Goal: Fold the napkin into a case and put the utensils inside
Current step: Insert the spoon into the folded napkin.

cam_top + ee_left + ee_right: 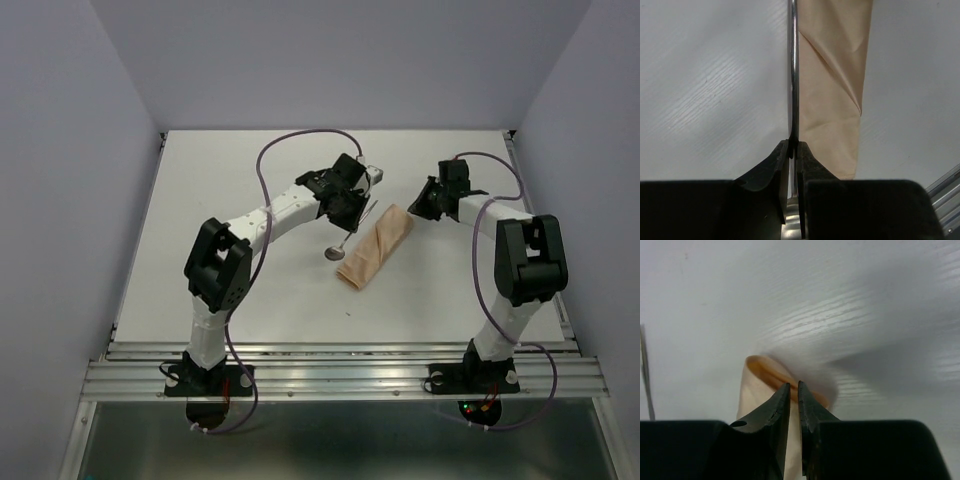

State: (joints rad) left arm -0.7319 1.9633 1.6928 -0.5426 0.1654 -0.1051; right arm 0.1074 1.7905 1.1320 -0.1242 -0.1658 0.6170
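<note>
My left fingers (pixel 785 155) are clamped narrow on the thin handle of a utensil (pixel 795 75). The handle runs straight ahead of them, with the case (pixel 835 100) lying just to its right on the counter (pixel 715 75). My right fingers (pixel 782 395) are nearly closed and empty, just over the raised rim of the case's mouth. I see three risks. The slick handle could twist in my grip. The rim could slip free and the mouth collapse. Or the utensil could snag the diagonal fold. My right fingers themselves crowd the opening.
</note>
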